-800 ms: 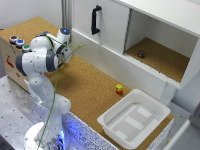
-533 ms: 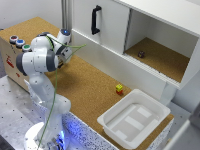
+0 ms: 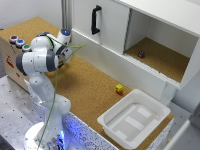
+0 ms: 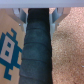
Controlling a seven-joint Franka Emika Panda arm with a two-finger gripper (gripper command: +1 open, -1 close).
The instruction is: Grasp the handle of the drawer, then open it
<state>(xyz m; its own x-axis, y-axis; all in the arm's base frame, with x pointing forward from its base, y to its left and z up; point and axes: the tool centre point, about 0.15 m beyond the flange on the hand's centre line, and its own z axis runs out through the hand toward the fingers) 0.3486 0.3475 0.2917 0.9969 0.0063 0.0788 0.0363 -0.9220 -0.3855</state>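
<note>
Wrist view shows, nearest the lens, a broad dark ribbed band (image 4: 38, 50) running down the middle of the picture, with two pale grey fingers (image 4: 19, 15) at its far end, one to each side. They seem to stand apart with the band between them, but whether they press on it cannot be told. To one side of the fingers lies a brown cardboard face with a blue printed figure (image 4: 8, 50); to the other side lies speckled cork (image 4: 67, 55).

In the exterior view, the white arm (image 3: 37, 62) rises from its base on a perforated metal plate (image 3: 12, 107), and its fingers are hidden behind the wrist. Just beside the wrist, towards the exterior view's left, stands a cardboard box (image 3: 11, 55) with coloured buttons (image 3: 19, 42) on top. The cork bench (image 3: 87, 87) stretches away from the fingers towards the exterior view's right, carrying a small yellow cube (image 3: 119, 88) and, further off, a white plastic tray (image 3: 134, 117).

Beyond the fingers, well apart from them, the black handle (image 3: 94, 19) stands upright on the white cabinet door (image 3: 102, 25). Next to it, an open compartment (image 3: 157, 50) holds a small dark object (image 3: 141, 54).
</note>
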